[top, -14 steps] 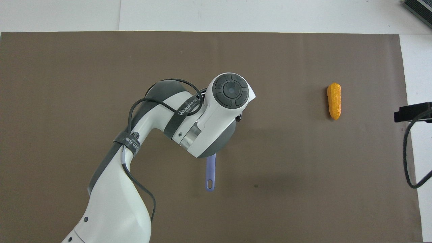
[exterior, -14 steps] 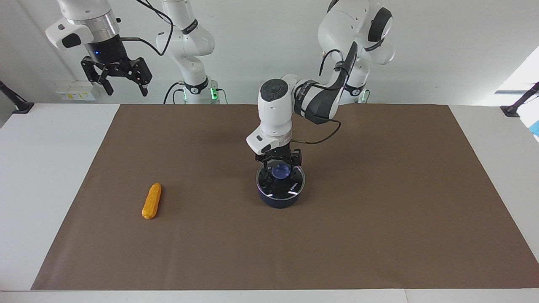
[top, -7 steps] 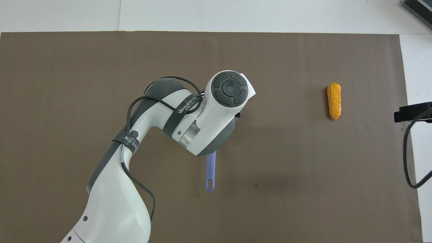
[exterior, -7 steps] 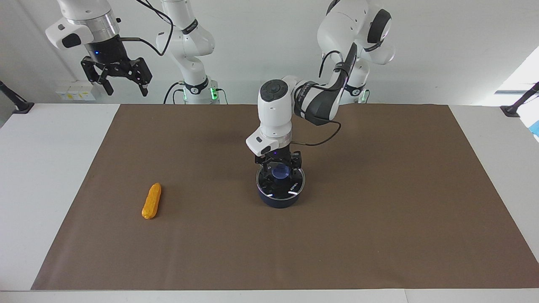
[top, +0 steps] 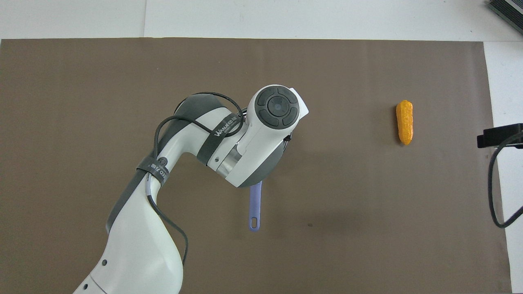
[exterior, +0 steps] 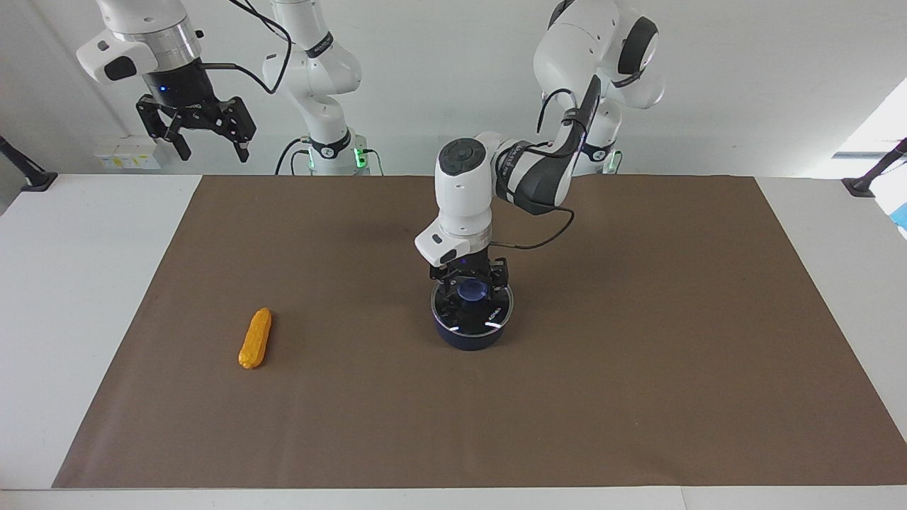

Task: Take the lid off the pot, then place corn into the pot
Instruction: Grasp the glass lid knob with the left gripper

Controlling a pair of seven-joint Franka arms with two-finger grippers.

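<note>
The left arm's wrist has shifted a little over the past second, and the left gripper (exterior: 470,283) has moved with it, its fingers just starting to close on the lid's blue knob (exterior: 471,290). The glass lid (exterior: 472,310) sits directly beneath the claw and still rests on the navy saucepan (exterior: 470,338) under it. In my judgement the lift has not begun and the pot is not yet open for the corn.

The corn cob (exterior: 255,338) lies on the brown mat (exterior: 638,354), well apart from the claw toward the right arm's end of the table. The right gripper (exterior: 205,131) waits high over that end, fingers spread.

From overhead the left arm covers the saucepan and lid entirely; only the long handle (top: 255,206) pokes out toward the robots, and just a black corner of the right gripper shows
</note>
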